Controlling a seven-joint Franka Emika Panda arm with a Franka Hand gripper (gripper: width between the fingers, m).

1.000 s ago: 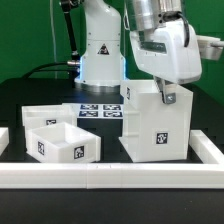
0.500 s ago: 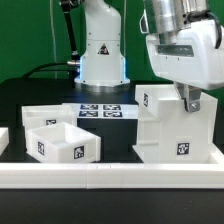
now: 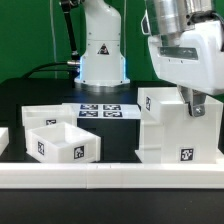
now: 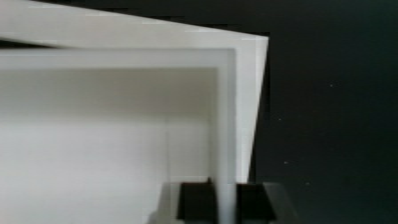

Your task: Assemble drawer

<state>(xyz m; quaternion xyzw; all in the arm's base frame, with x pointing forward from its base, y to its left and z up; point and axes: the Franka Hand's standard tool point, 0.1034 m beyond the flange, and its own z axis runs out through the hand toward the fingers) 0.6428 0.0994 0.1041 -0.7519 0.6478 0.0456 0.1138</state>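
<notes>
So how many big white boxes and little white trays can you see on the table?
Big box: 1
Little trays: 2
Total: 3

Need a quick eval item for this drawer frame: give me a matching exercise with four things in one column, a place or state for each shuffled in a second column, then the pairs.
Column one:
1. casing
2. front tray
3. marker board
4. hand

Column two:
A. lying flat, printed with several tags
B. low and open-topped, at the exterior view's left
C. tallest white part, at the exterior view's right
D. closed on a thin white wall

Pairs: 1-C, 2-B, 3-A, 4-D
</notes>
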